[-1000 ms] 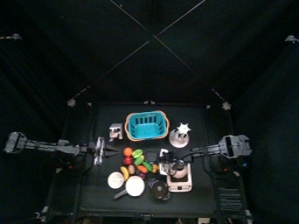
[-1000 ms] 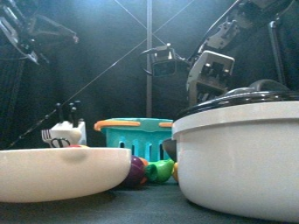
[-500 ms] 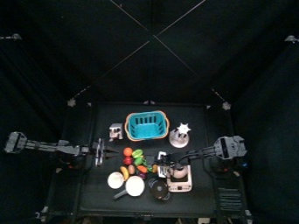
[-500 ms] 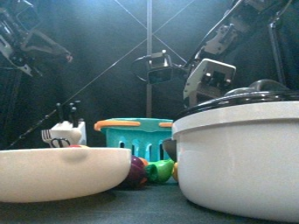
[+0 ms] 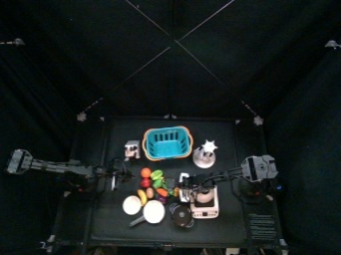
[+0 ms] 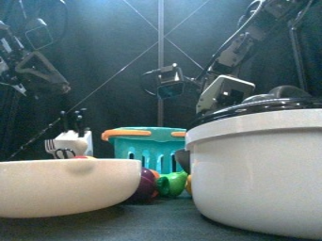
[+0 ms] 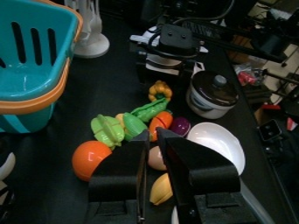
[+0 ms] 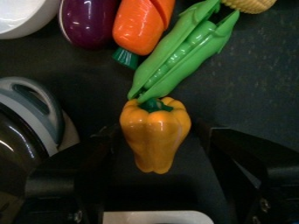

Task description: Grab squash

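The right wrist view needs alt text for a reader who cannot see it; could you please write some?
An open end effector hangs directly over a yellow-orange squash-like toy vegetable on the black table. Beyond it lie a green pea pod, an orange carrot and a purple vegetable.

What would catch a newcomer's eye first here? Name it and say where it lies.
The teal basket at the back of the table, then the bright heap of toy vegetables in front of it. In the right wrist view, an orange-yellow pepper lies between the open jaws of the right gripper, beside a green pea pod.
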Robot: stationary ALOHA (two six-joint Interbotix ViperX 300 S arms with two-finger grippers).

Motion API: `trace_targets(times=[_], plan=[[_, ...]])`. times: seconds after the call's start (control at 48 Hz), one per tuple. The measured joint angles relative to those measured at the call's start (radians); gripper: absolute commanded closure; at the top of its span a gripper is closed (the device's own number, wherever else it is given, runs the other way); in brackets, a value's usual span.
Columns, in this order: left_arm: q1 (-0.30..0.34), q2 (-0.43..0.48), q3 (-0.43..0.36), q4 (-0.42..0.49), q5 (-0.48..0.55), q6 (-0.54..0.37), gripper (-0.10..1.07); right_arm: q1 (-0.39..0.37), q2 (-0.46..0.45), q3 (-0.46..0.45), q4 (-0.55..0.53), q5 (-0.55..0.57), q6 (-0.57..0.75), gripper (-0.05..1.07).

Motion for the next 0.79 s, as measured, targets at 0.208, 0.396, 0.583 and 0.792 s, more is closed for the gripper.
trace_targets(times=[0.208,0.396,0.583,0.792], plan=[[0.000,0.000,0.000,-0.002,0.002,0.000,0.38,0.002,0.003,-0.005,-0.003,0.000,0.000,0.34],[0.002,0.000,0.000,-0.003,0.002,0.000,0.38,0.002,0.003,-0.006,-0.005,0.000,0.000,0.41],[0.002,0.000,0.000,-0.003,0.000,0.000,0.38,0.002,-0.025,-0.008,-0.005,0.005,0.000,0.41],[0.000,0.000,0.000,-0.003,0.000,0.000,0.38,0.002,-0.051,-0.009,-0.002,0.002,0.000,0.41]])
